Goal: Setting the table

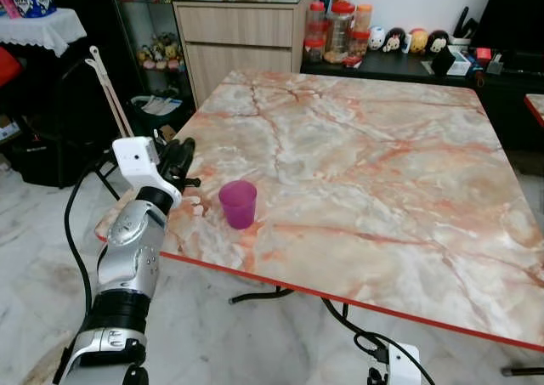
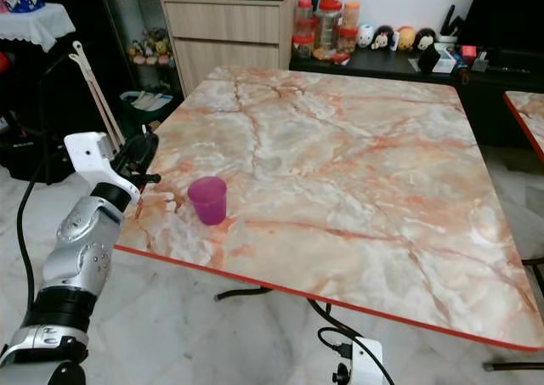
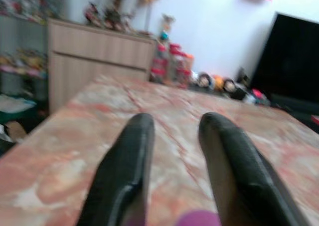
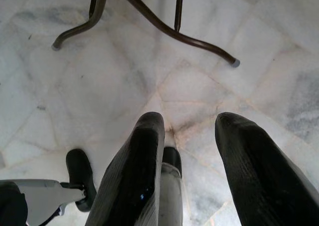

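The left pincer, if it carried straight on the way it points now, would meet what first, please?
Probably nothing soon: the left pincer, open, aims over the purple cup along the bare marble table. Depth is uncertain.

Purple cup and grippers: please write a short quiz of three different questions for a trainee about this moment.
1. True or false: the left gripper holds the purple cup.
2. The cup stands on: A) the floor B) the marble table C) the cabinet
3. What does the right gripper point at?

Key: 1 false, it is open beside the cup. 2 B. 3 The floor, near the table legs.
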